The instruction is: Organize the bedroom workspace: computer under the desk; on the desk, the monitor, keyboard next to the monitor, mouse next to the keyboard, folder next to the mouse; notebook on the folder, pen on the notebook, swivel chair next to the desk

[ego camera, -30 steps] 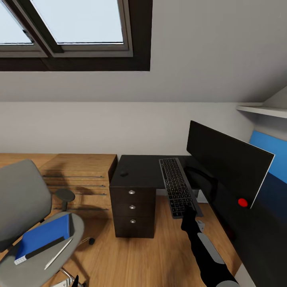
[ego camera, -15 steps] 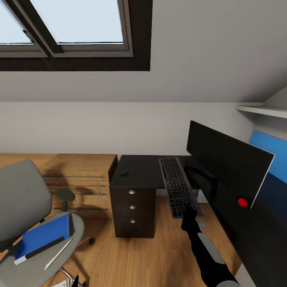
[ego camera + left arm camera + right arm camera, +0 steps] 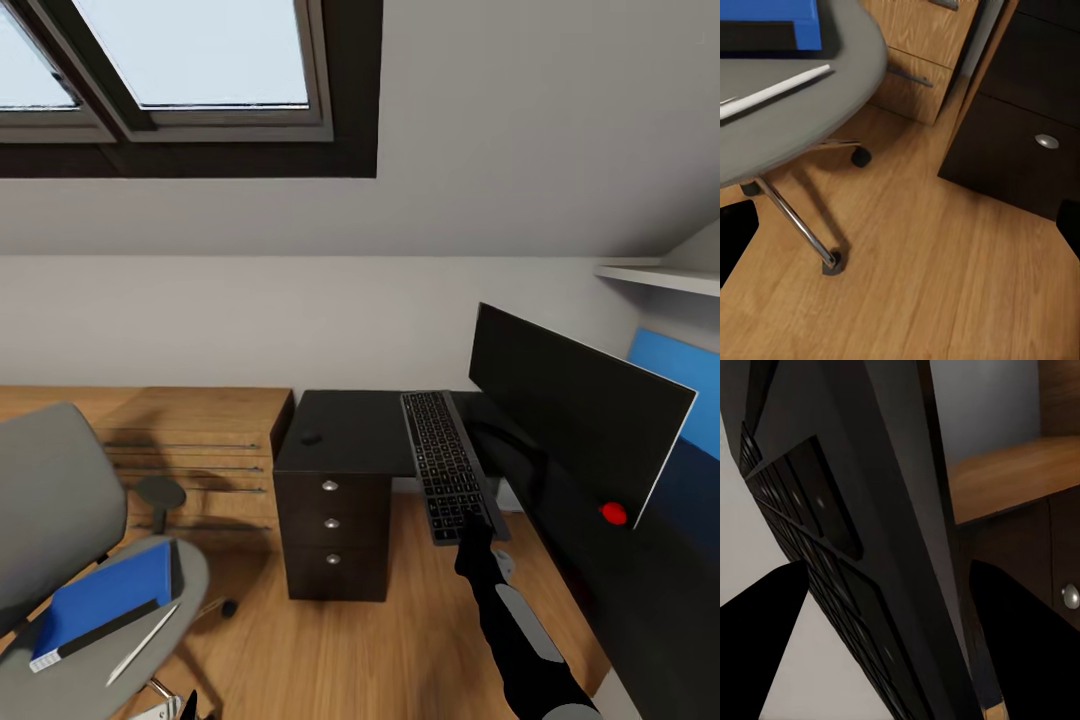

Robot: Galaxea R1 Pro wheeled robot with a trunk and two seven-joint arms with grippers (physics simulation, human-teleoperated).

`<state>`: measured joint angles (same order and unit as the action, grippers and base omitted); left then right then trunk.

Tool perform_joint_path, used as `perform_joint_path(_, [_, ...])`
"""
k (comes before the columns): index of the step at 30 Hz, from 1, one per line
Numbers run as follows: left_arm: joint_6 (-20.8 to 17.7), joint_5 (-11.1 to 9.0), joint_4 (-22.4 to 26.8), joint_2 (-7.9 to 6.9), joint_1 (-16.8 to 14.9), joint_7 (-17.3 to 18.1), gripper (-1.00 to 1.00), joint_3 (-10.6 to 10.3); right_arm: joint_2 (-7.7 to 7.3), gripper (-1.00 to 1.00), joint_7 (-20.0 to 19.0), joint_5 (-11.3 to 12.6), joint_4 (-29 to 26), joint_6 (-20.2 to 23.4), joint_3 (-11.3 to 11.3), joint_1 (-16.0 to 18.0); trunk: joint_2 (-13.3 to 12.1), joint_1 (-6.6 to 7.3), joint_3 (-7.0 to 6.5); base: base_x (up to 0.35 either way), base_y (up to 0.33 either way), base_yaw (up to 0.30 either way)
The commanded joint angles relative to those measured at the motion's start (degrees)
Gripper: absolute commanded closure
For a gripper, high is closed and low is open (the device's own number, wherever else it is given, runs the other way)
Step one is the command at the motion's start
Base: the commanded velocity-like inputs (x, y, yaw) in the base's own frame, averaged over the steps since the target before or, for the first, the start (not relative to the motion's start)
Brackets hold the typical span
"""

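Note:
My right gripper [image 3: 472,530] is shut on the near end of the keyboard [image 3: 445,462]. The keyboard's far end lies over the black desk [image 3: 350,425], beside the monitor [image 3: 570,405]. In the right wrist view the keyboard [image 3: 832,517] runs between my two dark fingers [image 3: 757,637]. The mouse [image 3: 311,437] sits on the desk above the drawers. On the swivel chair [image 3: 55,500] lie the blue folder [image 3: 105,592] and the pen [image 3: 145,640]. My left gripper [image 3: 900,232] hangs open over the floor by the chair base, with the folder [image 3: 772,11] and pen [image 3: 772,90] above. The notebook is out of view.
A light wooden dresser [image 3: 190,440] stands left of the desk's drawer unit [image 3: 332,525]. Bare wooden floor [image 3: 380,630] lies between chair and desk. A blue wall panel [image 3: 670,385] sits behind the monitor. The chair's chrome leg [image 3: 795,217] and castor [image 3: 860,156] are near my left gripper.
The whole view has shifted slightly, so the camera moved. The keyboard stays held in my right gripper, and the things on the chair have not moved.

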<state>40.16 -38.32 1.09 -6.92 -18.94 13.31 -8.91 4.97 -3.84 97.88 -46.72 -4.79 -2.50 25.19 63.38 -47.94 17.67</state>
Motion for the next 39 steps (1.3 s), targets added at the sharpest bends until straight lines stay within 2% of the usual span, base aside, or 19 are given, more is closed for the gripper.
perform_joint_path(1, [0.1, -0.6, 0.0, -0.02, 0.0, 0.3, -1.00, -0.4, 0.04, 1.00, -0.4, 0.6, 0.0, -0.1, 0.0, 0.0, 0.0, -0.03, 0.07, 0.271, 0.000, 0.000])
perform_joint_path(8, [0.1, -0.6, 0.0, -0.03, -0.1, 0.3, -1.00, -0.4, 0.04, 1.00, -0.6, 0.6, 0.3, -0.2, -0.1, 0.0, 0.0, -0.03, 0.07, 0.243, 0.000, 0.000])
perform_joint_path(23, [0.2, -0.6, 0.0, -0.03, 0.0, 0.3, -1.00, -0.4, -0.14, 1.00, -1.4, 0.5, 0.4, -0.1, -0.1, 0.0, 0.0, -0.03, 0.07, 0.025, 0.000, 0.000])
perform_joint_path(32, [0.1, -0.6, 0.0, -0.01, 0.0, 0.3, -1.00, -0.4, -0.14, 1.00, -1.3, 0.6, 1.2, -0.1, -0.1, 0.0, 0.0, -0.03, 0.07, 0.229, 0.000, 0.000])
perform_joint_path(39, [0.1, -0.6, -0.1, 0.01, 0.0, 0.3, -1.00, -0.4, -0.38, 1.00, -1.1, 0.6, 1.2, 0.1, -0.2, 0.0, 0.0, -0.03, 0.07, 0.049, 0.000, 0.000])
